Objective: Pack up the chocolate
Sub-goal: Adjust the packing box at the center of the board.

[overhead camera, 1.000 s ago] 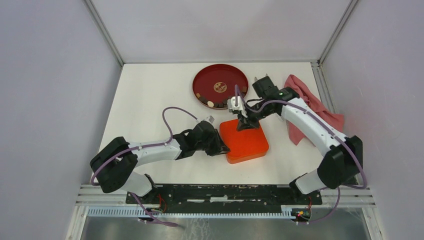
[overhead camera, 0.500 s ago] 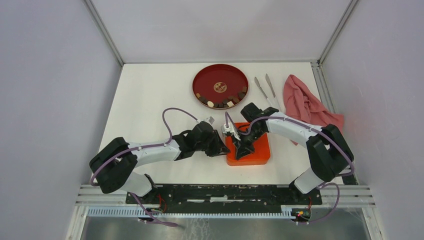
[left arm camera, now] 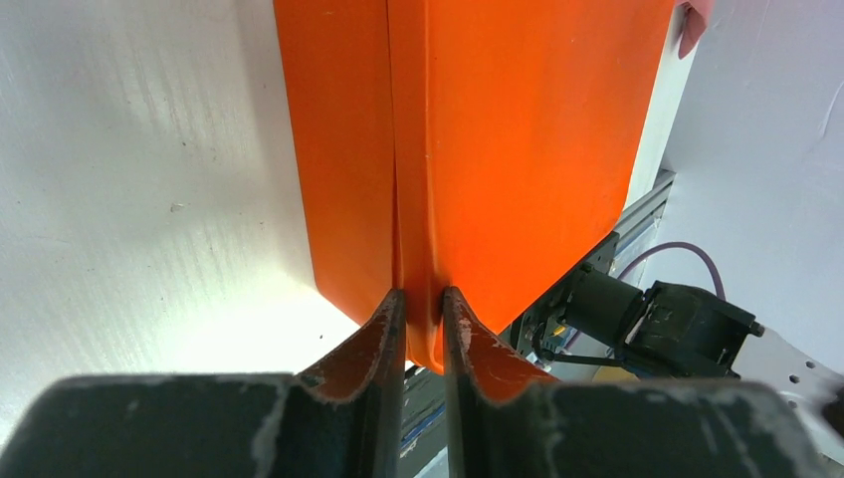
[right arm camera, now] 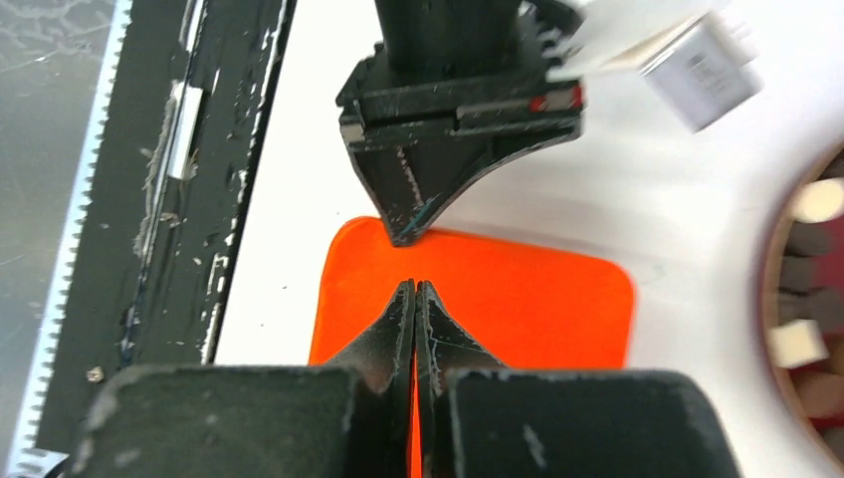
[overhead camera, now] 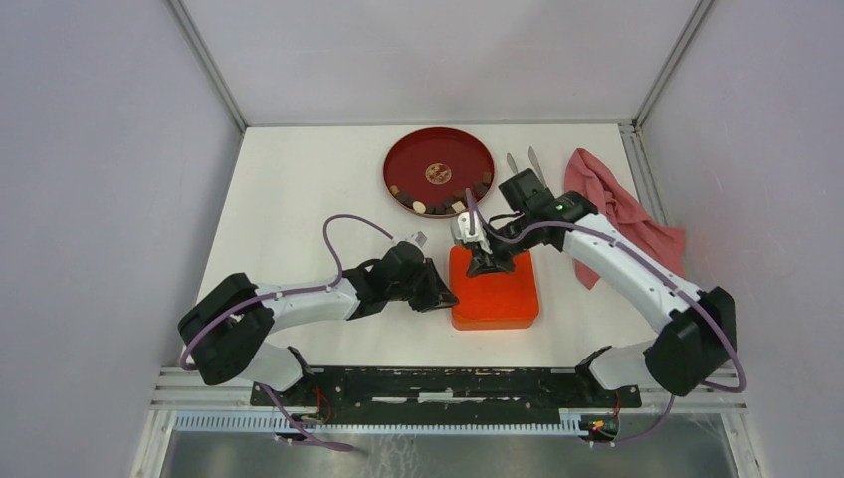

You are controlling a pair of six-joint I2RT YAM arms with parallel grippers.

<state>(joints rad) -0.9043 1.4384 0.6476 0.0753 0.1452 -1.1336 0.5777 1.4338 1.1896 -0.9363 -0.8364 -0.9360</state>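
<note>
The chocolate (overhead camera: 438, 206) lies as several small dark and cream pieces along the near inner edge of the red plate (overhead camera: 403, 159); some pieces show in the right wrist view (right arm camera: 801, 344). An orange lidded box (overhead camera: 503, 294) sits in front of the plate. My left gripper (overhead camera: 450, 296) is shut on the box's left rim, which sits between its fingers (left arm camera: 423, 299). My right gripper (overhead camera: 486, 265) is shut with nothing seen between its fingers. It hovers over the box's far left part (right arm camera: 414, 287).
Metal knives (overhead camera: 526, 162) lie right of the plate, partly under my right arm. A pink cloth (overhead camera: 622, 209) is bunched at the right edge. The black rail (overhead camera: 448, 383) runs along the table's near edge.
My right gripper swept down across the orange box, then came back to its far left part. The box turned square and shifted slightly right. My left gripper kept its hold.
</note>
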